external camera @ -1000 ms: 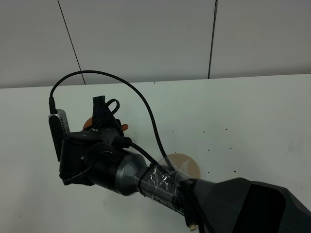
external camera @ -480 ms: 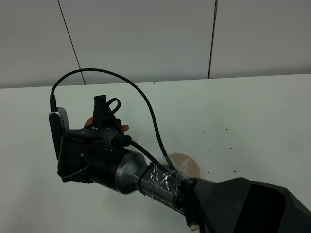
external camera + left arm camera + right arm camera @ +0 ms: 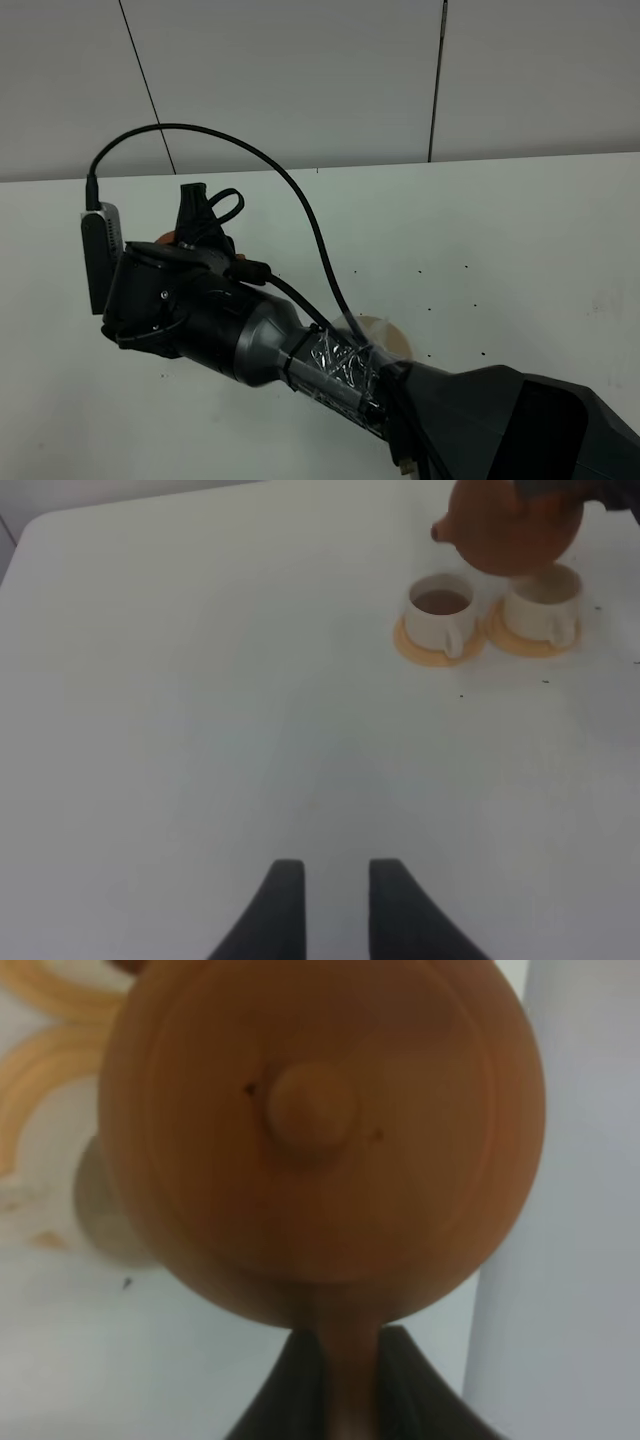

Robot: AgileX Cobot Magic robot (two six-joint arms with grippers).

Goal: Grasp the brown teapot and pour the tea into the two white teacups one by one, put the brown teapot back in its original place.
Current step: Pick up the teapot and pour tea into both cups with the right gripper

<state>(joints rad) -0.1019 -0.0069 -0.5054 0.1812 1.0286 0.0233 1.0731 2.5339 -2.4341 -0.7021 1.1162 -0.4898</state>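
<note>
Pinches thin loop handle of squat, matte reddish-brown clay teapot (image 3: 312, 1110), knobbed lid on, in right pincer (image 3: 345, 1390). Holds it in the air over two cylindrical cream-white cups (image 3: 437, 625) on flat orange saucers (image 3: 415, 655); dark tea in one. Holds left pincer (image 3: 330, 910) spread above smooth white surface (image 3: 200, 730). Shows round tan coaster (image 3: 395, 340) beside arm.

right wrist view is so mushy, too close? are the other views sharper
Right wrist: the brown teapot fills the frame at close range, blurred all over. Left wrist: mildly soft and washed out, both white teacups readable. Exterior high: sharpest, evenly lit, but the right arm hides the cups.
</note>
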